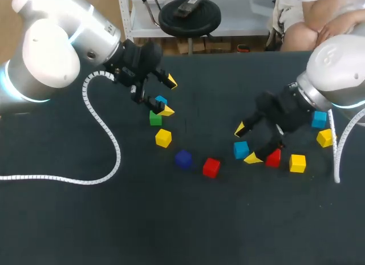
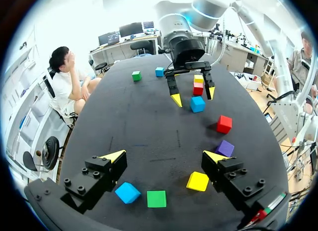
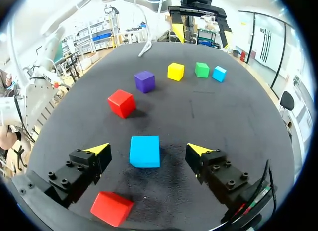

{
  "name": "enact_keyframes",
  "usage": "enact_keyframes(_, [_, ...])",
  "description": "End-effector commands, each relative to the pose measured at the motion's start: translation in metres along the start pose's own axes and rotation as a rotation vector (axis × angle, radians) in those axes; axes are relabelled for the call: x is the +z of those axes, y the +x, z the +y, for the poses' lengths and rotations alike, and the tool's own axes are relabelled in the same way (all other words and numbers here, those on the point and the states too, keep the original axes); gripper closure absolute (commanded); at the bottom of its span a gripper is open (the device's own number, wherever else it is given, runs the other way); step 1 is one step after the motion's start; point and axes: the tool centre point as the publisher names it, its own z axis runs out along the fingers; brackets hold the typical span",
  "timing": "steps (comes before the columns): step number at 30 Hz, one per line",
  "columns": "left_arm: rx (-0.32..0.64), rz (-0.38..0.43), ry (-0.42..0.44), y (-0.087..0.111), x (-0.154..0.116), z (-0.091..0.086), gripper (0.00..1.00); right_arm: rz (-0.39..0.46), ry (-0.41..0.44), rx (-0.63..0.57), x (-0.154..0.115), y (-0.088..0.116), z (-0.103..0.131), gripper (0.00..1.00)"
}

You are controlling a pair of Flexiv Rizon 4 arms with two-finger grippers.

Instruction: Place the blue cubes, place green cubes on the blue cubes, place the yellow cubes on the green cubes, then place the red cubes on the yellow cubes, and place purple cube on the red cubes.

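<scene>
Between right jaws (spread wide), blue cube (image 3: 144,151)

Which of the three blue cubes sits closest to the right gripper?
The blue cube between the right gripper's open fingers, beside a red cube. Of the others, one lies by the left gripper, one against the right arm.

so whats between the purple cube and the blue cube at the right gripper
One red cube, touching neither purple cube nor blue cube; head view shows it.
</scene>
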Motion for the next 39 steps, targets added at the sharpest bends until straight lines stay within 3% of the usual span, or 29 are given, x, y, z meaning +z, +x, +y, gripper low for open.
enact_keyframes(1, [0.003,-0.003,0.0,0.001,0.0,0.0,0.0,0.004,-0.009,-0.006,0.006,-0.001,-0.002,0.16])
enact_keyframes(3, [0.003,-0.003,0.0,0.001,0.0,0.0,0.0,0.006,-0.013,-0.01,0.008,-0.002,-0.002,0.32])
enact_keyframes(4, [0.003,-0.003,0.0,0.001,0.0,0.0,0.0,0.008,-0.014,-0.012,0.008,-0.003,-0.002,0.5])
enact_keyframes(7, [0.003,-0.003,0.0,0.001,0.0,0.0,0.0,0.012,-0.015,-0.019,0.01,-0.005,-0.002,0.68])
enact_keyframes(8, [0.003,-0.003,0.0,0.001,0.0,0.0,0.0,0.016,-0.015,-0.02,0.01,-0.005,-0.002,0.8])
enact_keyframes(9, [0.003,-0.003,0.0,0.001,0.0,0.0,0.0,0.02,-0.015,-0.022,0.011,-0.006,-0.002,1.0])
enact_keyframes(20, [0.003,-0.003,0.0,0.001,0.0,0.0,0.0,0.043,-0.006,-0.03,0.005,-0.016,0.007,1.0])
enact_keyframes(25, [0.003,-0.003,0.0,0.001,0.0,0.0,0.0,0.044,-0.022,-0.029,0.016,-0.014,0.006,1.0])
enact_keyframes(39, [0.003,-0.003,0.0,0.001,0.0,0.0,0.0,0.028,0.008,-0.027,0.026,-0.023,-0.007,1.0])
